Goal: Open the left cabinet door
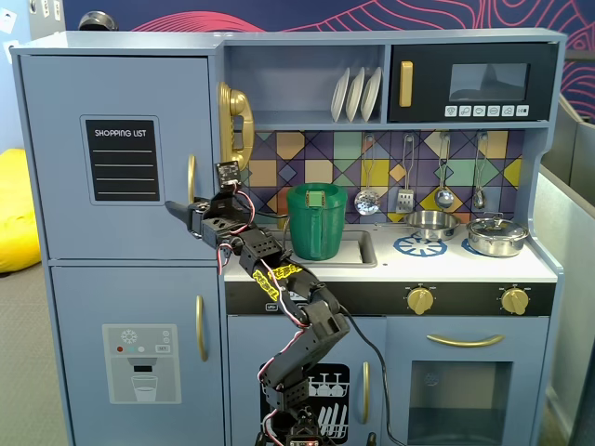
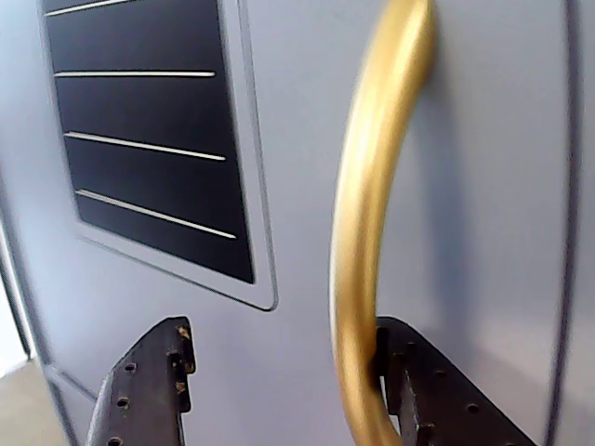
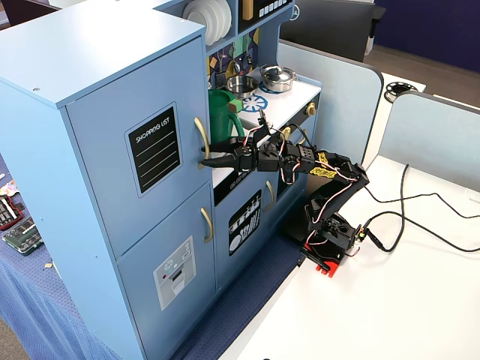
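Two dark fingers (image 2: 149, 390) of the gripper (image 1: 178, 210) stand spread apart at the left cabinet door (image 1: 116, 153), one on each side of the lower end of its curved gold handle (image 2: 372, 232). In the wrist view the right finger touches the handle while the left one sits clear of it, below the black chalkboard panel (image 2: 149, 130). That door appears flush and closed, just past the left edge of the white counter (image 1: 446, 265). A green pitcher (image 1: 316, 221) stands near the counter's left edge, behind the arm (image 3: 315, 169).
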